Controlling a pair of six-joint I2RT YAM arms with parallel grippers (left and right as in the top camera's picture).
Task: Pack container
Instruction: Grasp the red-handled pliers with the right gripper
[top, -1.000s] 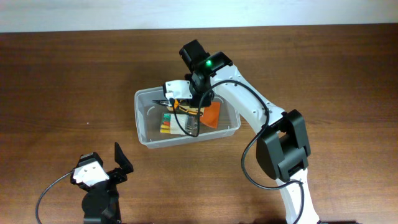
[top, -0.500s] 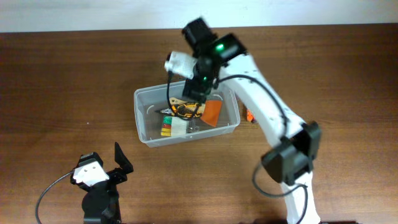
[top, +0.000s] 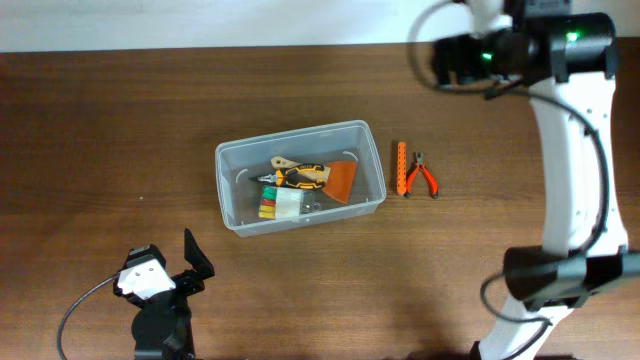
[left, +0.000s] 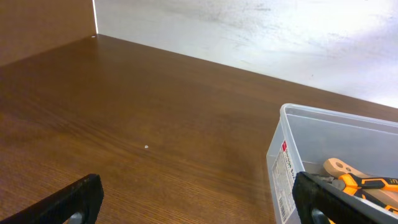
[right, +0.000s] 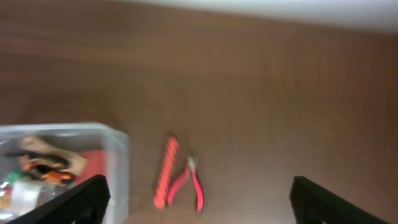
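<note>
the container (top: 296, 133) stands mid-worktop (top: 120, 120). its walls block a low sideways approach, while its uncovered top can be reached from straight above. inside, orange-handled pliers (top: 298, 176), an orange scraper (top: 344, 181) and a small box of coloured bits (top: 279, 203) crowd the middle and right, leaving bare floor along the left wall. just right of the container, an orange bar (top: 401, 168) and red pliers (top: 425, 177) lie close together with a narrow gap between them. broad bare worktop lies to the left.
</note>
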